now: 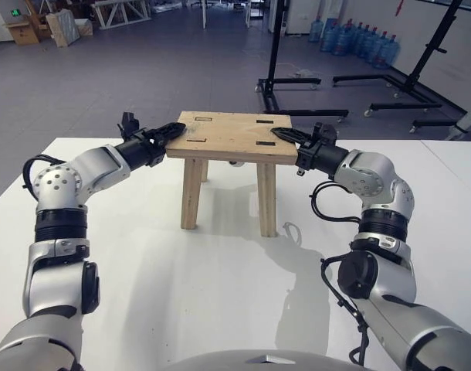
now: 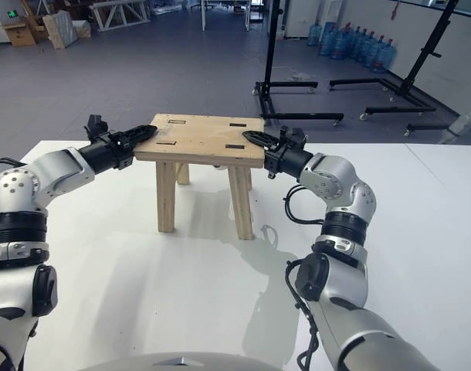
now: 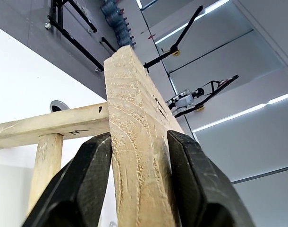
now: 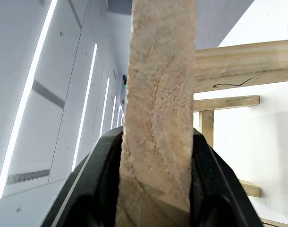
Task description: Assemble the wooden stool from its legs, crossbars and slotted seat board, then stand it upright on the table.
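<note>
Left eye view has the white table (image 1: 220,309) spread across the whole foreground. The wooden stool (image 1: 232,152) stands upright on it toward twelve o'clock. The slotted seat board (image 1: 234,131) lies level on top with its dark slots (image 1: 202,119) facing up. The two near legs (image 1: 191,193) are planted on the surface, and the far pair is mostly hidden behind them. In the right wrist view a crossbar (image 4: 226,102) runs between legs under the seat.

The left gripper (image 1: 176,128) pinches the seat board at its nine o'clock edge, its fingers (image 3: 82,179) pressed against both faces of the wood. The right gripper (image 1: 282,134) pinches the three o'clock edge the same way, with its fingers (image 4: 99,189) bearing on the plank from either side.

The build looks finished, so the step in hand is probably the release.
- Make sure all four feet bear on the table first; I cannot tell this for the far legs.
- Spread each pair of fingers fully clear of both faces before moving an arm.
- Draw the arms straight out toward nine and three o'clock without dragging, since a sideways pull could tip the stool or loosen a joint.
</note>
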Controlling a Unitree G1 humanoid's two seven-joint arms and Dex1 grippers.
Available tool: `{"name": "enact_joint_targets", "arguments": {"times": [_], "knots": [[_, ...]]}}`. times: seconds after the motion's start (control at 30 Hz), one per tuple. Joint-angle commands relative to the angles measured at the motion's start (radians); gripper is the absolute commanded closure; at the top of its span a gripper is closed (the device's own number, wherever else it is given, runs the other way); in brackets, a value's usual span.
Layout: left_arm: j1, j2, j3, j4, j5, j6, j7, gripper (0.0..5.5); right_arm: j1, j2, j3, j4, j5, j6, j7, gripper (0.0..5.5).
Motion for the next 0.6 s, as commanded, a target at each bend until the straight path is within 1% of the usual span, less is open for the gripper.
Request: {"name": "enact_joint_targets", "arguments": {"times": [0.03,0.17,0.2,0.23,0.27,0.3,0.37,0.5,0.6], "knots": [[0.016,-0.132,-0.073,0.017,0.098,0.090,-0.056,3.71,0.022,0.046,0.159,0.050,-0.163,0.008,0.017,4.02],[0.027,-0.159,-0.043,-0.009,0.122,0.088,-0.075,3.71,-0.025,0.007,0.210,0.094,-0.250,-0.020,0.152,4.02],[0.029,-0.161,-0.036,-0.026,0.132,0.079,-0.089,3.71,-0.039,-0.003,0.215,0.111,-0.269,-0.033,0.182,3.64],[0.028,-0.161,-0.027,-0.041,0.142,0.068,-0.102,3.71,-0.054,-0.013,0.217,0.128,-0.285,-0.046,0.212,3.54],[0.027,-0.161,-0.013,-0.056,0.148,0.056,-0.119,3.34,-0.073,-0.027,0.214,0.144,-0.305,-0.060,0.244,3.29],[0.026,-0.161,0.000,-0.070,0.152,0.050,-0.130,3.26,-0.100,-0.044,0.206,0.160,-0.322,-0.068,0.281,3.15],[0.025,-0.168,0.024,-0.092,0.163,0.043,-0.146,2.81,-0.147,-0.075,0.192,0.192,-0.358,-0.071,0.348,2.71],[0.004,-0.176,0.073,-0.079,0.202,0.020,-0.165,2.28,-0.207,-0.130,0.162,0.250,-0.429,-0.067,0.447,2.08],[-0.036,-0.147,0.120,-0.021,0.246,0.005,-0.194,1.81,-0.198,-0.158,0.131,0.255,-0.457,-0.047,0.479,1.50]]}}
